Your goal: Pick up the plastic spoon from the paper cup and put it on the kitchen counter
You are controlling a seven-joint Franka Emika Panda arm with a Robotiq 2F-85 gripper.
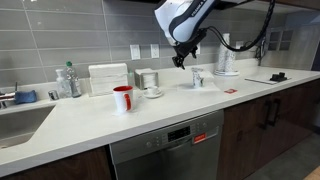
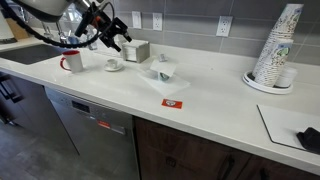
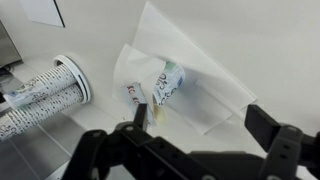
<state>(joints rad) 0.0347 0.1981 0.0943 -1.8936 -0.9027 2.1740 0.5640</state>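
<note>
The black pincer (image 3: 200,112) hangs wide open and empty, the small pale paper cup (image 3: 165,85) sitting below, slightly ahead of it, on the smooth white kitchen counter (image 1: 150,120).

In an exterior view, the kitchen counter (image 1: 90,125) has the sink (image 1: 20,122) at its left end and the dishwasher (image 1: 165,150) below its middle. Bottles (image 1: 68,80) stand behind the sink's right corner. A box (image 1: 108,78) sits to their right, against the wall. The mug (image 1: 122,98) stands in front of the box. Right of the box is a napkin holder (image 1: 148,79), with a small cup (image 1: 154,92) on a saucer just before it. Further right, the paper cup (image 1: 197,77) rests on a paper sheet (image 1: 205,85) (the wrist view confirms this). A stack of cups (image 1: 228,60) stands further right, near the wall. A card (image 1: 230,90) lies in front of it.
</note>
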